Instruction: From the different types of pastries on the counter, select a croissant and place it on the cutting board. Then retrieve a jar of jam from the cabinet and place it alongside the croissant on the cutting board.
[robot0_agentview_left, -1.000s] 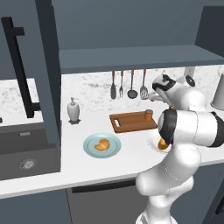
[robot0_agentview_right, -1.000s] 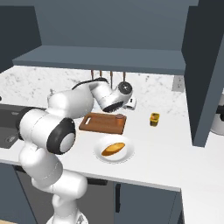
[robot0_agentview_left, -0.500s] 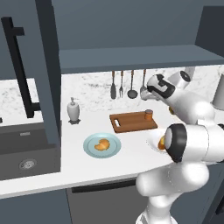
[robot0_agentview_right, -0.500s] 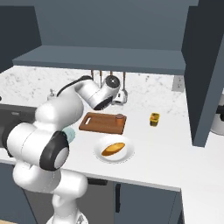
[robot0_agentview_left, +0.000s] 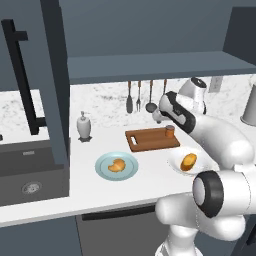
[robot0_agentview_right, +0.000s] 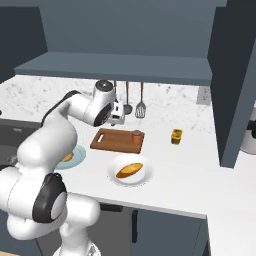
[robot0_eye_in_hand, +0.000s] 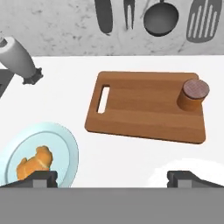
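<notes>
One croissant (robot0_eye_in_hand: 35, 163) sits on the blue plate (robot0_eye_in_hand: 65, 144), left of the cutting board (robot0_eye_in_hand: 144, 109). The jar of jam (robot0_eye_in_hand: 194, 94) stands on the board's right end. Further right, a bun (robot0_agentview_left: 188, 161) lies on a white dish (robot0_agentview_left: 175, 165). The gripper (robot0_eye_in_hand: 113, 177) hangs above the counter (robot0_eye_in_hand: 65, 96), wide open and holding nothing.
</notes>
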